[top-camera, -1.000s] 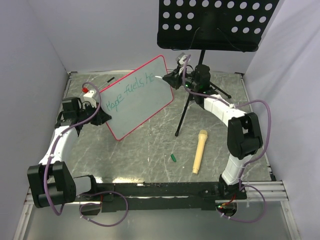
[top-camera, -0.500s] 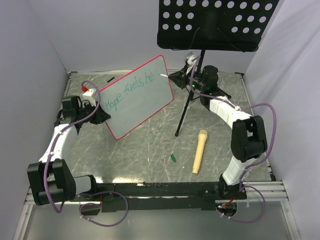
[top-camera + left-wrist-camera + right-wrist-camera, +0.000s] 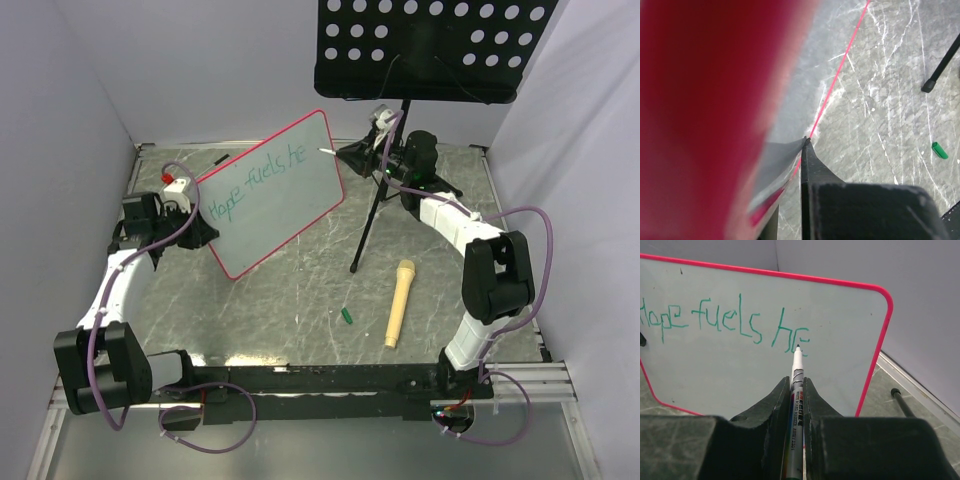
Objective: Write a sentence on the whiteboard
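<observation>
Whiteboard (image 3: 270, 200), clamped in the left fingers (image 3: 809, 167), reads only "Hope fuels he"; right fingers (image 3: 777, 410) grip the marker (image 3: 796, 375), the sentence (image 3: 725, 322) looks unfinished.

Odds and ends on the grey marbled desk (image 3: 300, 290)

A black perforated music stand tray (image 3: 430, 45) rises at the far side, and its thin tripod legs (image 3: 364, 240) are spread on the desk. A tan microphone (image 3: 399, 302) lies right of centre, pointing roughly toward the near edge. A small green cap (image 3: 346, 316) lies near it on the left, not touching. A thin black stick (image 3: 219, 159) lies at the far left.
</observation>
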